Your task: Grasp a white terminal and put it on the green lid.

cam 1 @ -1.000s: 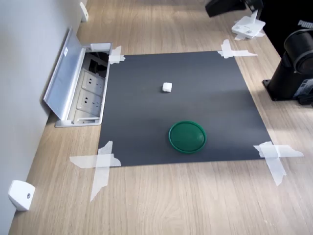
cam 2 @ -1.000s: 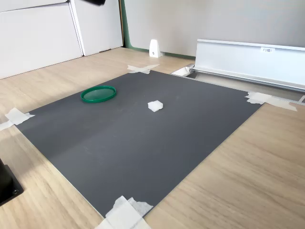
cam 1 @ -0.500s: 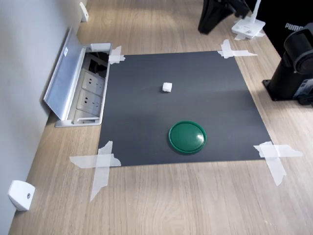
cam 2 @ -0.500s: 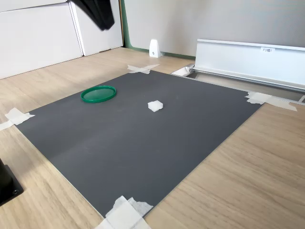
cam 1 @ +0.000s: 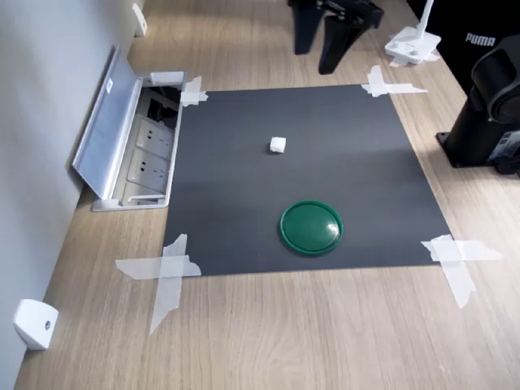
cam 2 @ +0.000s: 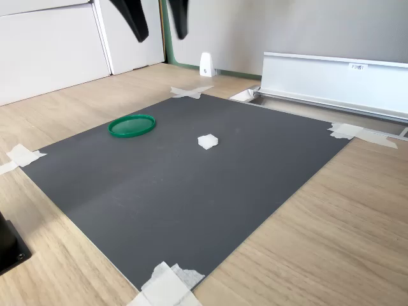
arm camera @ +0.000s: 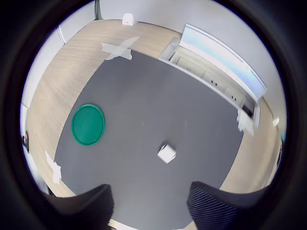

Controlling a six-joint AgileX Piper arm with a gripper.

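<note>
Two task pieces on one dark grey mat [cam 1: 325, 162], taped at the corners with pale masking strips, presumably to keep the work surface from sliding on the wooden table [cam 1: 309, 333]. Reading the first exterior view's left to right: small white wedge-shaped piece [cam 1: 34, 323] against the wall, then an open floor-style socket box [cam 1: 150, 154] with lid [cam 1: 104, 130] tipped up toward the wall, sockets visible inside, no plugs to be made out. Further right, on the mat, the white terminal [cam 1: 278, 145] near the middle, lying free, nothing touching it. Nearer the camera and slightly right, the green lid [cam 1: 311, 227], flat on the mat, nothing resting on it, well apart from the terminal. Above, at the far edge, the gripper [cam 1: 318, 49], fingers spread apart and empty, hanging high over the table short of the mat. Far right, white stand base [cam 1: 413, 45] and the black arm base [cam 1: 487, 106].

Reverse order in the wrist view: green lid [arm camera: 88, 124], then terminal [arm camera: 167, 154] ahead of the two dark fingertips [arm camera: 86, 206]. In the second exterior view, lid [cam 2: 132, 125] left of terminal [cam 2: 208, 141], both bare.

Judged as the approach stage: grasp not yet begun, descent onto the terminal required next, with small block size making alignment the likely risk.
</note>
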